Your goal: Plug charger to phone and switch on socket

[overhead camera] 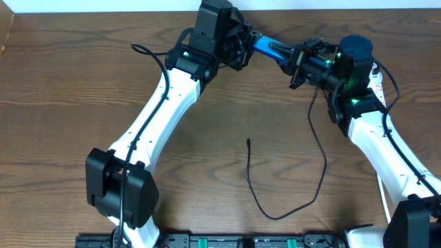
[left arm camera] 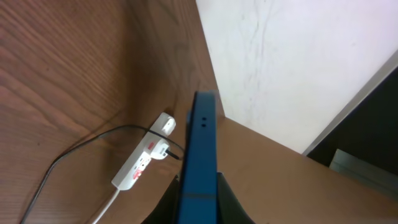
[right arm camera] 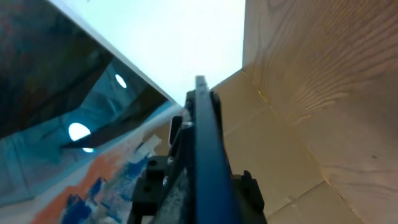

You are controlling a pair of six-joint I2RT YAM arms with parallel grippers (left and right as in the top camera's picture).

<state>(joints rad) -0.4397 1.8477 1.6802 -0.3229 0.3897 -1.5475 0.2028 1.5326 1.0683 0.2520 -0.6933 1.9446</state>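
The phone (overhead camera: 265, 47) is held in the air edge-on at the back of the table, between my two grippers. My left gripper (overhead camera: 245, 47) is shut on its left end and my right gripper (overhead camera: 295, 63) on its right end. In the left wrist view the phone's blue edge (left arm camera: 200, 155) runs up from between my left fingers (left arm camera: 198, 202). In the right wrist view the phone's edge (right arm camera: 208, 143) sits between my right fingers (right arm camera: 208, 193). The charger cable (overhead camera: 275, 216) lies looped on the table, its plug tip (overhead camera: 248, 142) free. The white adapter (left arm camera: 160, 150) sits in the socket strip (left arm camera: 140, 165).
In the overhead view the socket strip (overhead camera: 377, 74) is mostly hidden under my right arm at the far right. The table's back edge and a white wall (left arm camera: 292, 68) lie just behind the phone. The strip's white cord (left arm camera: 106, 208) trails toward the front.
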